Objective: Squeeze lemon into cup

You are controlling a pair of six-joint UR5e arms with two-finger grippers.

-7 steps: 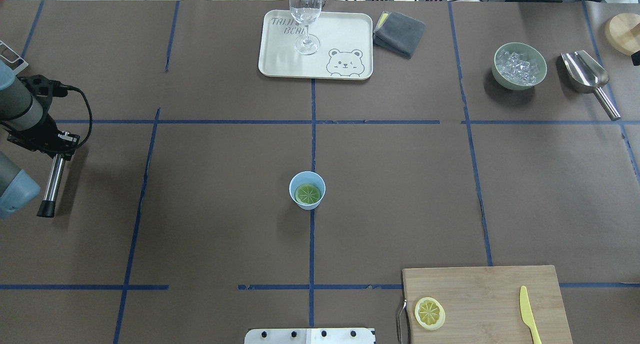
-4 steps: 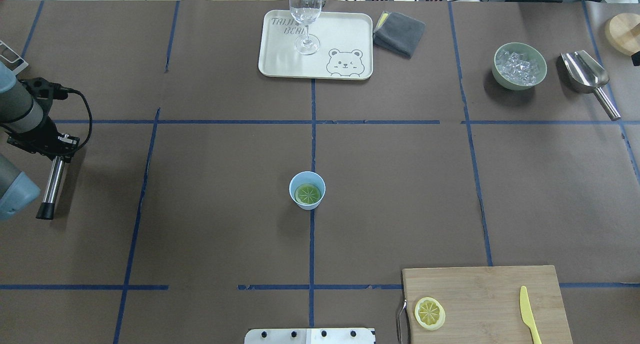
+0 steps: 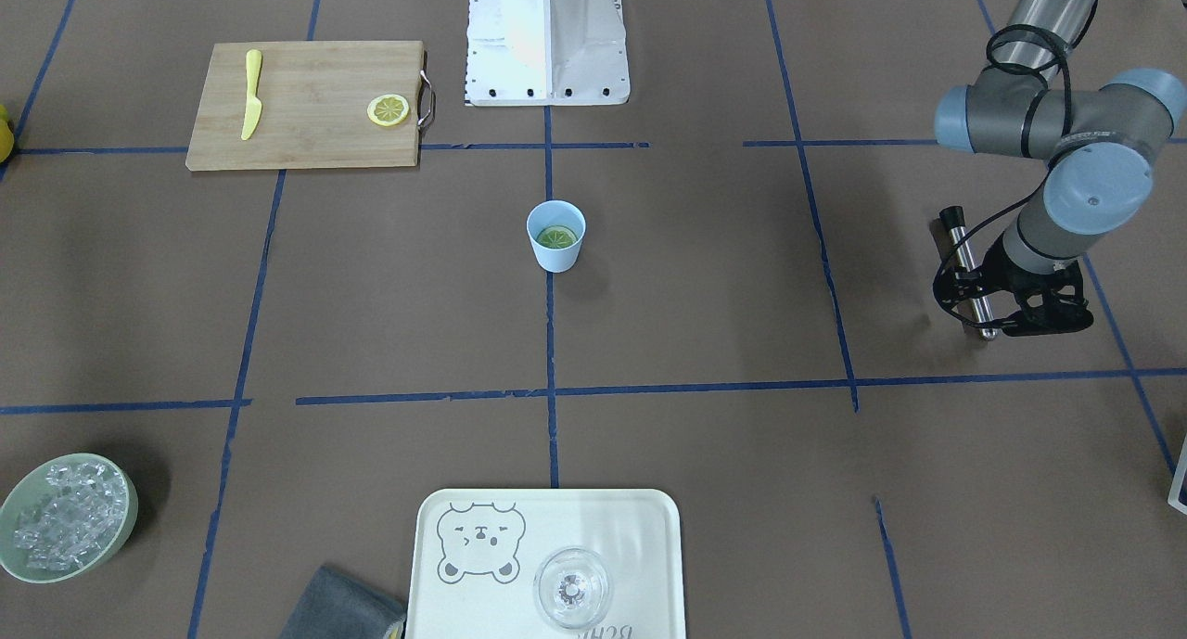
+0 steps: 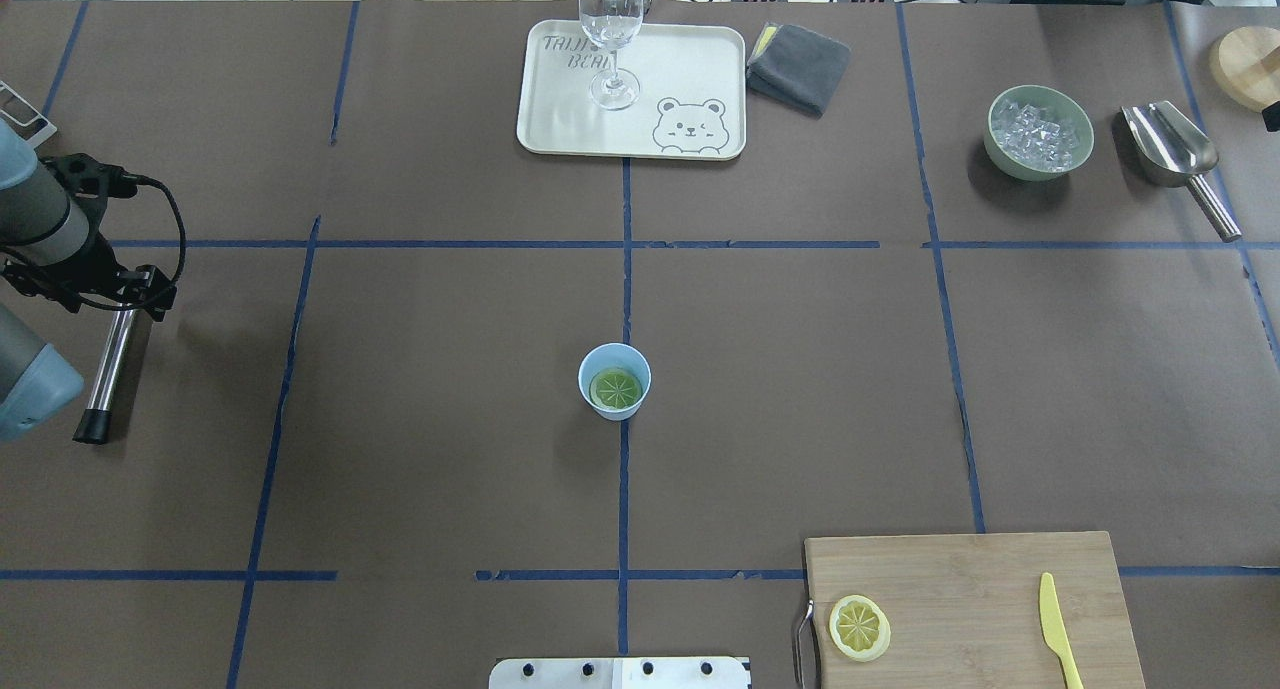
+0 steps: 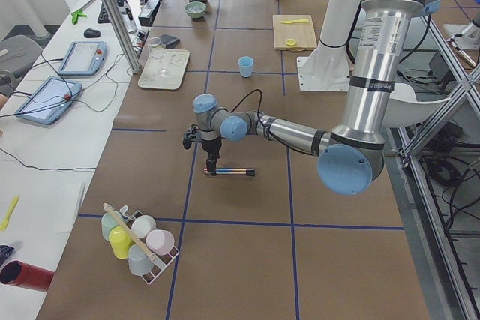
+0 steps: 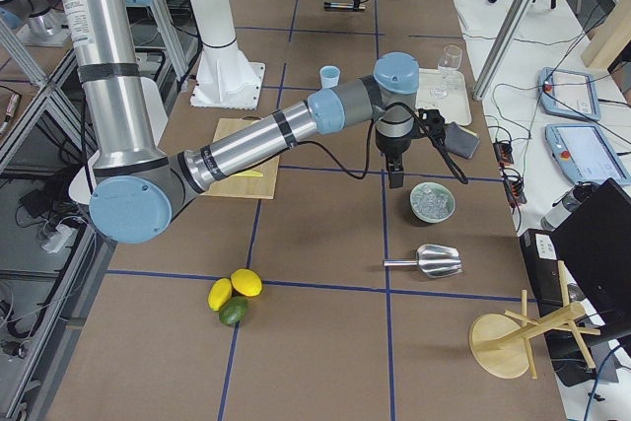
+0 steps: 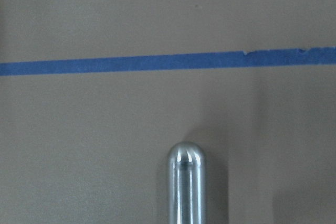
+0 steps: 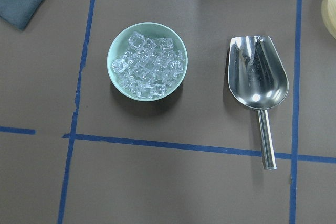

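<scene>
The light-blue cup (image 4: 614, 381) stands at the table's middle, on the blue tape line. One lemon slice (image 4: 615, 389) lies flat inside it, also seen from the front (image 3: 556, 237). A second lemon slice (image 4: 859, 627) lies on the wooden cutting board (image 4: 970, 589). My left gripper (image 4: 132, 294) is far left of the cup. It is open, with jaws spread over the top end of a metal rod (image 4: 108, 364) lying on the table. My right gripper (image 6: 394, 179) hangs above the bowl of ice (image 8: 147, 60); I cannot tell whether it is open or shut.
A yellow knife (image 4: 1055, 624) lies on the board. A cream tray (image 4: 680, 69) with a clear wine glass (image 4: 610, 39) is at the far middle, a grey cloth (image 4: 798, 66) beside it. A steel scoop (image 4: 1175, 154) lies next to the ice bowl.
My left gripper's jaws have spread apart and let go of the metal rod, which now lies on the table. The cup and both lemon slices have not moved.
</scene>
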